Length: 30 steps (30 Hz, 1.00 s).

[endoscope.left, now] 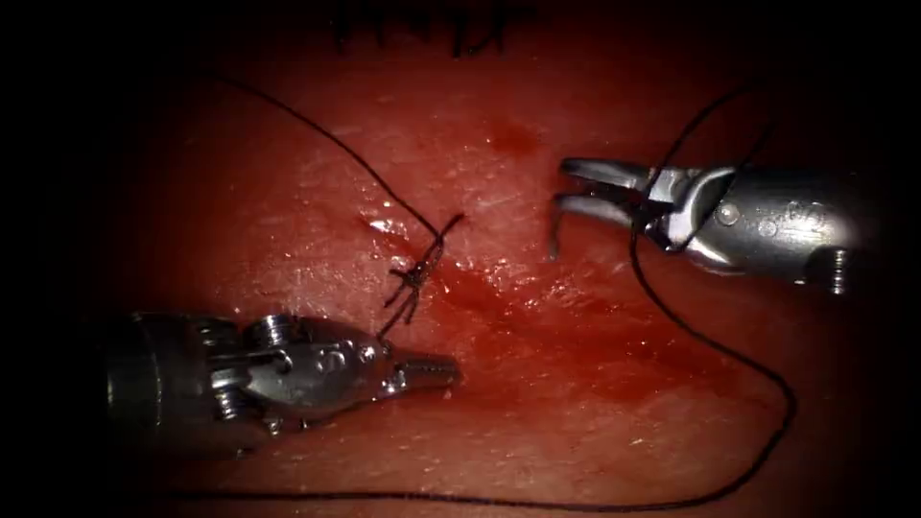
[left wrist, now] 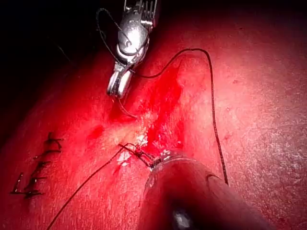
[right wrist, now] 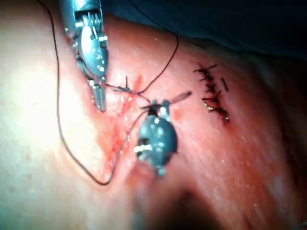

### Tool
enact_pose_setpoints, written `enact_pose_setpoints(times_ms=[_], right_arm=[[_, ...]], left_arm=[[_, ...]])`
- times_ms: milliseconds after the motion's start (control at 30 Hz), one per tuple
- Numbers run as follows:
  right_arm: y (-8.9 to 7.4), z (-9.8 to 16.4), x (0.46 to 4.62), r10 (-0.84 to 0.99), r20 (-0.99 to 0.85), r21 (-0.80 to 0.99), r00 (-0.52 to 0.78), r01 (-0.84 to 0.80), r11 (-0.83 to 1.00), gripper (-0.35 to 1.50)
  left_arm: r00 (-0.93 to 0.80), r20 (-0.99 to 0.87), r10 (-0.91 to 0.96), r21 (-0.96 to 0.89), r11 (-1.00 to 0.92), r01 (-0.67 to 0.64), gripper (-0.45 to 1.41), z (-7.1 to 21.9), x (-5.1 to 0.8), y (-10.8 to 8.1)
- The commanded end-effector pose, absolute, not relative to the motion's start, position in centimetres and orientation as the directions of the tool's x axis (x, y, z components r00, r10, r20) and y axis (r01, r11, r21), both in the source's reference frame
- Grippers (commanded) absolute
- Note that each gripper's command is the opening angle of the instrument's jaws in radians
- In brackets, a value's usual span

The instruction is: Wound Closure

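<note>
The tissue (endoscope.left: 595, 422) has a cut (endoscope.left: 480, 288) wet with red fluid. A dark knot (endoscope.left: 417, 273) with short tails sits on the cut's upper end. My right tool (endoscope.left: 558, 185) hovers to the right of the cut and grips the curved needle (endoscope.left: 554, 235) near one end with its jaw tips. The needle hangs down, clear of the tissue. Thread (endoscope.left: 729, 350) runs from the right tool's wrist in a wide loop along the bottom. My left tool (endoscope.left: 446, 369) lies below the knot, shut, with nothing seen between its jaws. The right tool (left wrist: 117, 91) and left tool (right wrist: 99, 100) also show in the opposite wrist views.
A finished row of dark stitches (endoscope.left: 422, 34) lies at the far edge, also seen as stitches (left wrist: 33, 177) and stitches (right wrist: 211, 91). A second thread strand (endoscope.left: 317, 129) runs from the knot up and to the left across the tissue.
</note>
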<state>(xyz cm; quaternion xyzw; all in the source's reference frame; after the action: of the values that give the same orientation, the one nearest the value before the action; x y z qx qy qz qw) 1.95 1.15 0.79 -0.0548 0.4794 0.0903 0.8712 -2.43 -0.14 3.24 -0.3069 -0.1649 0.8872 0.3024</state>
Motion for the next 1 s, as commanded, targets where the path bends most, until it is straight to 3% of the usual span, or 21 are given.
enact_pose_setpoints(times_ms=[33, 233, 467, 500, 533, 567, 833, 1000], right_arm=[[1.06, 0.79, 2.05, 0.116, -0.841, -0.005, 0.529, -0.222, 0.975, -0.35], [0.87, 0.64, 2.27, 0.262, -0.723, -0.081, 0.639, -0.456, 0.886, -0.35], [0.84, 0.57, 2.45, 0.338, -0.627, -0.140, 0.702, -0.529, 0.837, -0.35], [0.88, 0.56, 2.46, 0.284, -0.616, -0.168, 0.735, -0.475, 0.864, 0.07], [0.98, 0.54, 2.44, 0.231, -0.641, -0.156, 0.732, -0.420, 0.894, 1.08], [1.06, 0.53, 2.41, 0.190, -0.665, -0.145, 0.722, -0.374, 0.916, 1.30], [1.47, 0.48, 2.15, 0.056, -0.758, -0.112, 0.650, -0.214, 0.970, 1.46], [1.69, 0.49, 2.03, 0.001, -0.883, -0.032, 0.469, -0.063, 0.997, 1.45]], left_arm=[[-0.629, -0.443, 0.639, -0.479, -0.762, -0.436, -0.13, 3.29, -2.48, -0.16], [-0.628, -0.443, 0.640, -0.480, -0.761, -0.436, -0.13, 3.28, -2.49, -0.16], [-0.629, -0.443, 0.639, -0.480, -0.761, -0.436, -0.13, 3.28, -2.48, -0.16], [-0.629, -0.443, 0.639, -0.481, -0.761, -0.436, -0.13, 3.28, -2.48, -0.16], [-0.629, -0.443, 0.639, -0.481, -0.761, -0.435, -0.13, 3.28, -2.48, -0.16], [-0.629, -0.443, 0.639, -0.481, -0.761, -0.435, -0.13, 3.28, -2.48, -0.16], [-0.629, -0.443, 0.639, -0.482, -0.761, -0.435, -0.13, 3.27, -2.48, -0.16], [-0.629, -0.443, 0.639, -0.482, -0.761, -0.435, -0.13, 3.27, -2.48, -0.16]])
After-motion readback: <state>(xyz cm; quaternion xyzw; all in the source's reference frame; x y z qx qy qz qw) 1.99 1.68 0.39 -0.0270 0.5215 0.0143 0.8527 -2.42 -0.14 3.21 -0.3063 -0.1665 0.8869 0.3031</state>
